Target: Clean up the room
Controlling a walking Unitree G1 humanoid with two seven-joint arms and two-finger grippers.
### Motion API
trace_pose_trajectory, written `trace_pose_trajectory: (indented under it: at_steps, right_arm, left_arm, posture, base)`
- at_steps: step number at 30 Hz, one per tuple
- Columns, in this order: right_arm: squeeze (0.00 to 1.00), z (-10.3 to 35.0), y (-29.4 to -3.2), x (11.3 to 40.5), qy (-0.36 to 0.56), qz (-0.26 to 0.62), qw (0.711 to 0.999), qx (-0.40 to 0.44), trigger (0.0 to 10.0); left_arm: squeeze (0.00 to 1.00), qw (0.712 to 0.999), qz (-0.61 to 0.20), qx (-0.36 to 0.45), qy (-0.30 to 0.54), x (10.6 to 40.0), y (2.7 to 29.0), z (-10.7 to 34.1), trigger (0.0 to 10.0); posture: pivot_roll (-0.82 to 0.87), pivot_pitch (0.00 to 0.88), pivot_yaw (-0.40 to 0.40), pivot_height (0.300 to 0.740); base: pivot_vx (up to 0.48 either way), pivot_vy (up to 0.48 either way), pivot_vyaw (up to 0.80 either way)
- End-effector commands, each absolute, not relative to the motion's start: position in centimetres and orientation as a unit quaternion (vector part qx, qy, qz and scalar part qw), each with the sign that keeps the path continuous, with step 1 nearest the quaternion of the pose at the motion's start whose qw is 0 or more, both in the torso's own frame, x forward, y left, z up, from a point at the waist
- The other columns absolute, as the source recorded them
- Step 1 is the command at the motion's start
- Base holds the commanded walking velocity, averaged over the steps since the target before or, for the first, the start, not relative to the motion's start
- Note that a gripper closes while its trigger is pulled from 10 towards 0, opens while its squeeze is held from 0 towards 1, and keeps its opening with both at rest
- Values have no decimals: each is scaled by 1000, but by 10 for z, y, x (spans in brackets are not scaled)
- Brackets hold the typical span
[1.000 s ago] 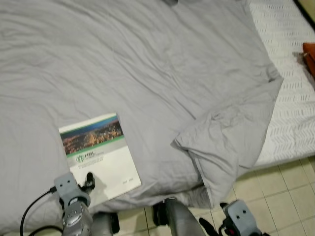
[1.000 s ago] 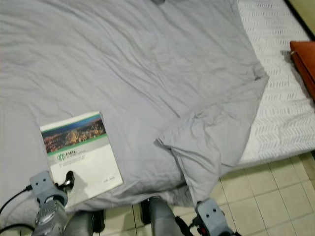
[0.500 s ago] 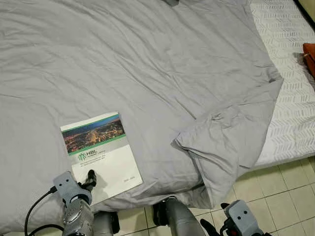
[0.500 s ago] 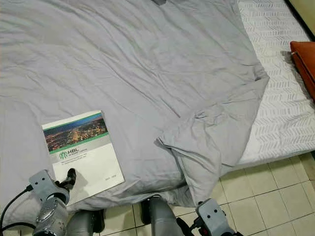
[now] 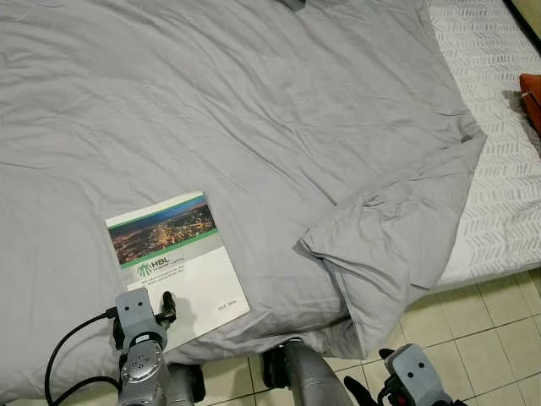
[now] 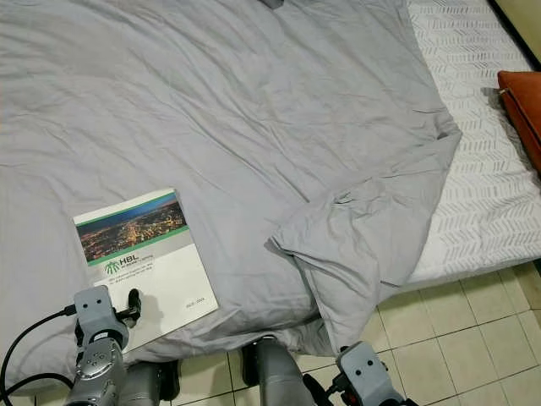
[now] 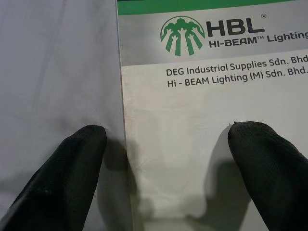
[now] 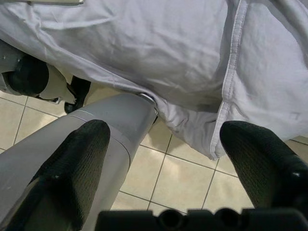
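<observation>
A booklet (image 5: 173,254) with a night city photo, a green stripe and an HBL logo lies flat on the grey duvet (image 5: 254,110) near the bed's front edge. My left gripper (image 5: 161,306) is open at the booklet's near left corner. In the left wrist view its fingers (image 7: 72,163) straddle the booklet's (image 7: 207,120) left edge, one tip over the duvet and one over the white cover. My right gripper (image 8: 166,139) hangs open low beside the bed, above the tiled floor and my own leg.
A duvet corner (image 5: 389,245) is folded back and hangs over the bed's front right edge. The white patterned mattress cover (image 5: 499,194) is bare on the right, with an orange object (image 5: 532,93) at its far edge. Beige floor tiles (image 5: 473,330) lie below.
My left wrist has shifted right along the bed's front edge, closer to the booklet's near corner. The booklet has shifted slightly to the right, and the right arm has stayed put.
</observation>
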State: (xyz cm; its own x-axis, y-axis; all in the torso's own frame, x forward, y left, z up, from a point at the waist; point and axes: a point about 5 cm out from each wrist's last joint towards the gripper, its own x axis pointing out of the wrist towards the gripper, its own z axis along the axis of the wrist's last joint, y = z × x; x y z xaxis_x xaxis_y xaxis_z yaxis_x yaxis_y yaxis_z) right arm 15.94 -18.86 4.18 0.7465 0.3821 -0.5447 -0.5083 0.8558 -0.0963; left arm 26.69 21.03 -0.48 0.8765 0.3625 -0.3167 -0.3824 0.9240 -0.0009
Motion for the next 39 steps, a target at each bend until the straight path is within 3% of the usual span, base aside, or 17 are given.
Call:
trace_pose_trajectory:
  at_steps: [1, 17, 18, 19, 20, 26, 27, 29, 34, 39]
  right_arm:
    - [0, 34, -193, 148, 290, 236, 920, -119, 10000]
    - [0, 34, -195, 146, 292, 240, 917, -127, 10000]
    - [0, 34, -195, 147, 292, 240, 917, -127, 10000]
    - [0, 34, -195, 147, 292, 241, 917, -127, 10000]
    - [0, 34, -195, 147, 292, 241, 917, -127, 10000]
    - [0, 35, -194, 147, 292, 240, 917, -127, 10000]
    - [0, 34, -195, 145, 294, 239, 917, -127, 10000]
    - [0, 33, -194, 144, 296, 238, 916, -126, 10000]
    - [0, 33, -192, 144, 296, 239, 916, -125, 10000]
    - [0, 30, -193, 151, 293, 234, 919, -124, 10000]
  left_arm:
    - [0, 960, 194, -40, 198, 250, 205, -22, 10000]
    - [0, 940, 180, -192, 219, 257, 178, -28, 10000]
    - [0, 938, 174, -191, 232, 256, 176, -31, 6392]
    - [0, 936, 170, -190, 241, 255, 175, -32, 6392]
    - [0, 934, 163, -190, 254, 254, 173, -35, 0]
    - [0, 915, 172, -219, 292, 245, 175, -45, 0]
    - [0, 891, 198, -273, 305, 240, 178, -50, 0]
    - [0, 882, 209, -297, 300, 239, 179, -51, 0]
    - [0, 894, 196, -292, 277, 244, 181, -45, 0]
    - [0, 927, 158, -273, 204, 266, 185, -22, 0]
  posture:
    - [-256, 479, -191, 740]
    - [-271, 485, -206, 740]
    - [-271, 485, -207, 740]
    - [-271, 485, -207, 740]
    - [-271, 485, -207, 740]
    - [-281, 493, -208, 740]
    - [-281, 493, -208, 740]
    - [-281, 493, -208, 740]
    - [-276, 493, -203, 740]
    - [-251, 474, -182, 740]
  base:
    - [0, 0, 0]
    - [0, 0, 0]
    - [0, 0, 0]
    - [0, 0, 0]
    - [0, 0, 0]
    - [0, 0, 0]
    - [0, 0, 0]
    - [0, 0, 0]
    - [0, 0, 0]
    - [0, 0, 0]
